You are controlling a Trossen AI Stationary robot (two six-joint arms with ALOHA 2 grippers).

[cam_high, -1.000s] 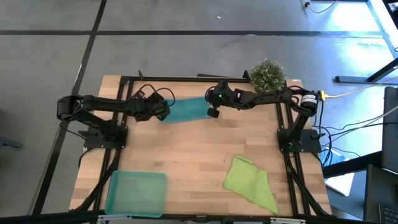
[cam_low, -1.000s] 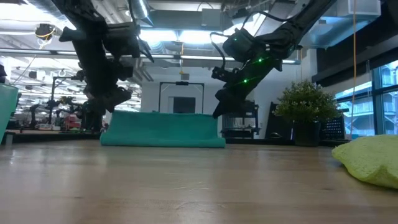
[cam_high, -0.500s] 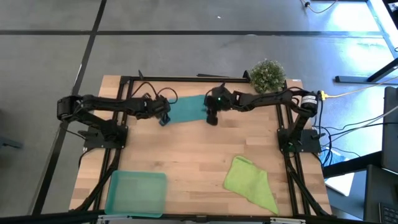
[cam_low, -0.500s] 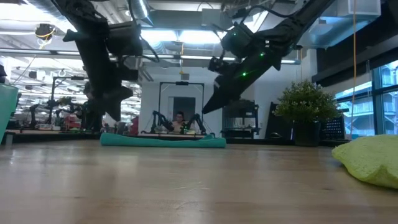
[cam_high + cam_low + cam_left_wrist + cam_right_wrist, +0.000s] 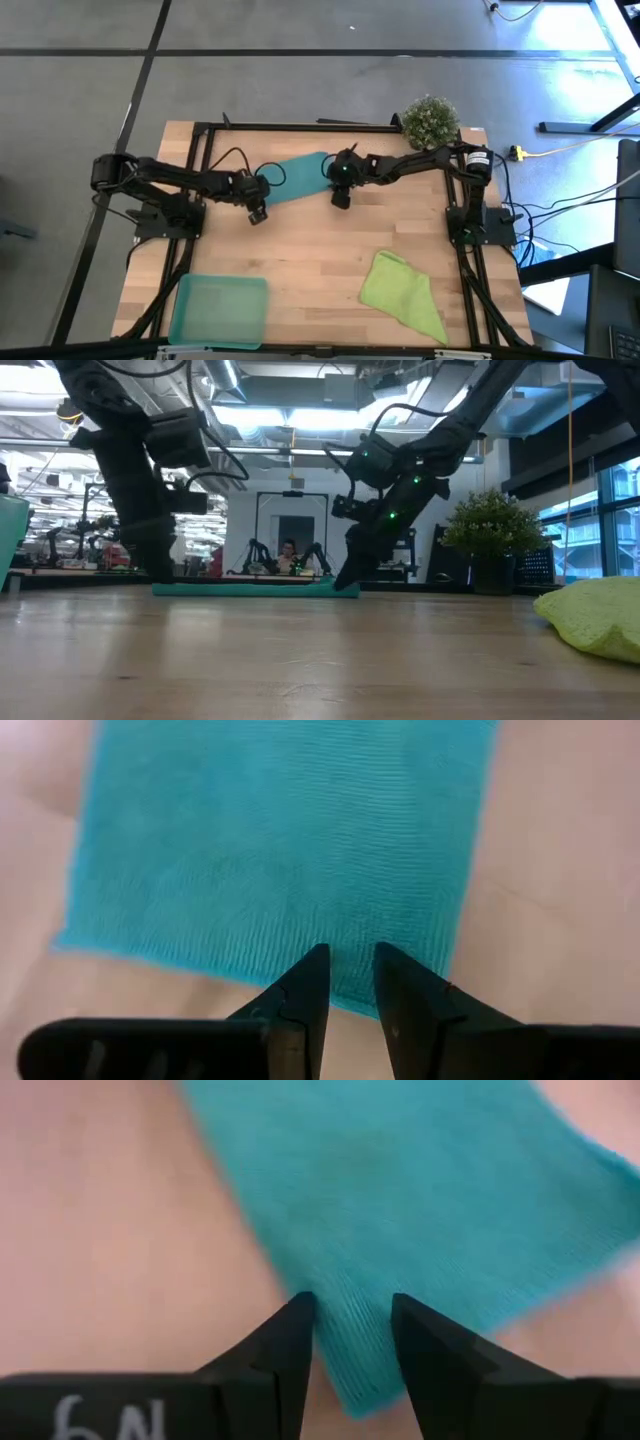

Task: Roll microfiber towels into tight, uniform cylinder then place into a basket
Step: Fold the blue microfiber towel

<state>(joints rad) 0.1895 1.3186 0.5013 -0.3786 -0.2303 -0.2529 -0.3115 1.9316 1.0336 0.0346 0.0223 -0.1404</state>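
Two claws: both low at the flat teal microfiber towel [image 5: 298, 176], upper centre of the high view.
Left gripper [image 5: 348, 982]: narrowly parted over the towel's edge.
Right gripper [image 5: 352, 1342]: spread, straddling a corner.

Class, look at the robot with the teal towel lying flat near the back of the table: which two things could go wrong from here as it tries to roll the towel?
1. The left gripper and right gripper sit at opposite ends of the teal towel, open over its edge; uneven pinches could skew the roll.
2. The basket lies at the front left, far from the towel, so a loose roll might unwind while being carried.
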